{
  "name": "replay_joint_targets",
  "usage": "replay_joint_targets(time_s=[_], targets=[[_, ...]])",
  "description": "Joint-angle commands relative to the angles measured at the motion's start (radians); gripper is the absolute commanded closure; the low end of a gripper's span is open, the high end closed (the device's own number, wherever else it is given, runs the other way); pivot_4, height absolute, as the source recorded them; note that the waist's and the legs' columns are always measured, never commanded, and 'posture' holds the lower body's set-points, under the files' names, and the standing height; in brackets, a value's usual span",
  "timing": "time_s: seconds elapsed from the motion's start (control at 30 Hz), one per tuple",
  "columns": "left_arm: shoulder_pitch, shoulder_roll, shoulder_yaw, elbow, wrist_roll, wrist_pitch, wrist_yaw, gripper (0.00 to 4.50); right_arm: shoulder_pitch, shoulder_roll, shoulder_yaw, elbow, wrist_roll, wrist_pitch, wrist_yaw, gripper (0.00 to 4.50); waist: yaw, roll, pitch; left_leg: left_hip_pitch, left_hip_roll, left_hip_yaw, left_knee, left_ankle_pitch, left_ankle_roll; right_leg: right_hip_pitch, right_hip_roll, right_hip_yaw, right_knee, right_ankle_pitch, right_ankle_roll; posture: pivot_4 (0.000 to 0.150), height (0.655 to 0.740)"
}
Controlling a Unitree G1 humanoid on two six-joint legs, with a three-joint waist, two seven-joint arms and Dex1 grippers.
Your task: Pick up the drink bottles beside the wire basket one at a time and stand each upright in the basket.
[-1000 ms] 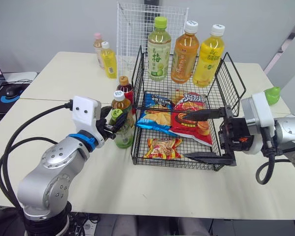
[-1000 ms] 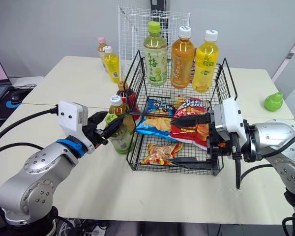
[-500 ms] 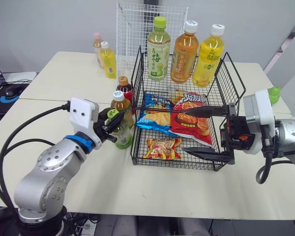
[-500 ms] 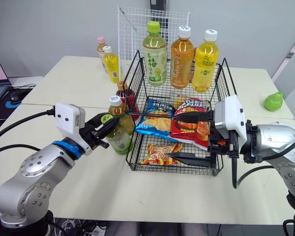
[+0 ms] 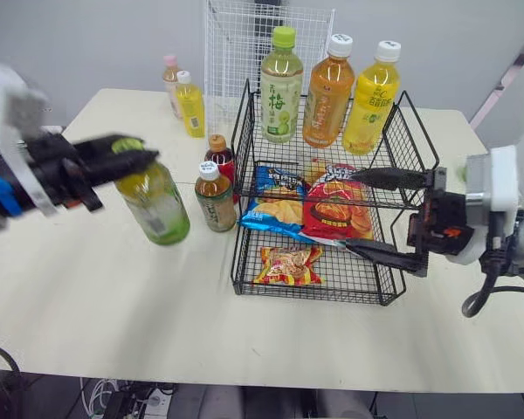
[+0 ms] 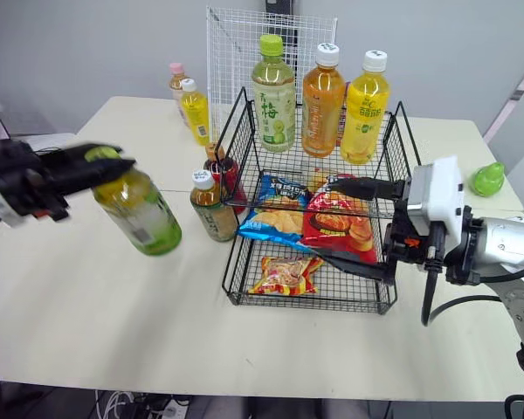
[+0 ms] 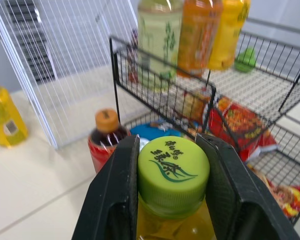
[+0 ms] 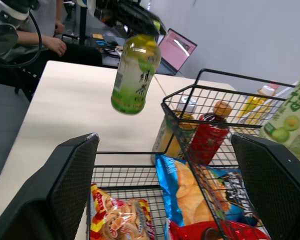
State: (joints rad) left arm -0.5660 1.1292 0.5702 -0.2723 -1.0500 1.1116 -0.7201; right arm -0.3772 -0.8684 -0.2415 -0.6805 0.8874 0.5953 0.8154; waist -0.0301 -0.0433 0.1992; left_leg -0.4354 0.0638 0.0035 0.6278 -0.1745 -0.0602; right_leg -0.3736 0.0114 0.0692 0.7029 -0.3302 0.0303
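My left gripper (image 5: 113,157) is shut on the green cap of a green tea bottle (image 5: 155,205). It holds the bottle tilted in the air over the table, well left of the wire basket (image 5: 332,292). In the left wrist view both fingers (image 7: 115,200) clamp the cap (image 7: 173,167). A white-capped amber bottle (image 5: 215,197) and a red bottle (image 5: 220,157) stand beside the basket's left wall. My right gripper (image 5: 351,212) is open at the basket's front right, its fingers reaching in over the snack bags.
The basket's upper shelf holds a green (image 5: 281,87), an orange (image 5: 324,83) and a yellow bottle (image 5: 370,89). Snack bags (image 5: 336,209) lie in the lower tier. Two small bottles (image 5: 190,105) stand at the back left, by a white wire panel (image 5: 236,44). A green object (image 6: 486,179) sits far right.
My left gripper has lifted the green tea bottle off the table and carried it left, away from the basket. My right gripper has drawn back slightly to the right, still open.
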Motion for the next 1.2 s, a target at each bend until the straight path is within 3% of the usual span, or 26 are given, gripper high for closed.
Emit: replay_joint_targets(time_s=[0.03, 0.2, 0.37, 0.47, 0.8, 1.0, 1.2], targets=[[-0.183, 0.066, -0.052, 0.148, -0.019, -0.015, -0.042, 3.14, -0.001, -0.019, -0.084, -0.004, 0.006, -0.022, -0.017, 0.0, 0.001, 0.0, 0.0, -0.001, 0.0, -0.001, 0.0, 0.0, 0.0, 0.0, 0.0, -0.001, -0.001, 0.0, 0.0, 0.15, 0.736], [-0.681, 0.01, -0.311, 0.402, 0.037, 0.014, -0.142, 3.14, 0.085, -0.074, -0.218, -0.036, 0.056, 0.032, -0.026, 0.0, 0.016, -0.002, 0.002, -0.005, -0.001, -0.003, 0.0, 0.0, 0.0, -0.001, 0.0, -0.004, -0.005, 0.0, 0.0, 0.15, 0.736], [-0.991, -0.118, -0.49, 0.599, 0.137, 0.018, -0.303, 3.14, 0.169, -0.109, -0.285, -0.082, 0.095, 0.065, -0.037, 0.0, 0.019, -0.002, 0.001, -0.011, -0.002, -0.002, 0.0, 0.0, 0.0, -0.005, 0.0, -0.003, -0.005, 0.003, -0.002, 0.15, 0.736], [-1.095, -0.222, -0.565, 0.7, 0.206, -0.024, -0.405, 3.14, 0.19, -0.105, -0.303, -0.108, 0.105, 0.068, -0.083, 0.0, 0.018, -0.001, 0.002, -0.013, -0.001, -0.004, 0.0, 0.0, 0.0, -0.008, 0.001, -0.004, -0.004, 0.003, -0.002, 0.15, 0.736], [-1.127, -0.604, -0.652, 0.91, 0.435, -0.334, -0.509, 3.14, 0.277, -0.098, -0.407, -0.174, 0.119, 0.088, -0.221, 0.0, 0.008, -0.001, 0.002, -0.018, -0.002, -0.003, 0.001, 0.0, 0.0, -0.012, 0.001, -0.003, -0.004, 0.004, -0.003, 0.15, 0.736], [-1.097, -0.742, -0.665, 0.964, 0.526, -0.469, -0.53, 3.14, 0.453, -0.081, -0.554, -0.197, 0.108, 0.087, -0.184, 0.0, -0.001, 0.001, 0.002, -0.019, -0.002, -0.002, 0.0, 0.0, 0.0, -0.012, 0.001, -0.002, -0.004, 0.004, -0.003, 0.15, 0.736], [-1.107, -0.847, -0.657, 1.064, 0.612, -0.586, -0.511, 3.14, 0.501, -0.077, -0.591, -0.22, 0.123, 0.08, -0.216, 0.0, -0.002, 0.002, 0.002, -0.018, -0.003, -0.002, 0.002, 0.0, 0.0, -0.012, 0.001, -0.001, -0.003, 0.004, -0.003, 0.15, 0.736]])
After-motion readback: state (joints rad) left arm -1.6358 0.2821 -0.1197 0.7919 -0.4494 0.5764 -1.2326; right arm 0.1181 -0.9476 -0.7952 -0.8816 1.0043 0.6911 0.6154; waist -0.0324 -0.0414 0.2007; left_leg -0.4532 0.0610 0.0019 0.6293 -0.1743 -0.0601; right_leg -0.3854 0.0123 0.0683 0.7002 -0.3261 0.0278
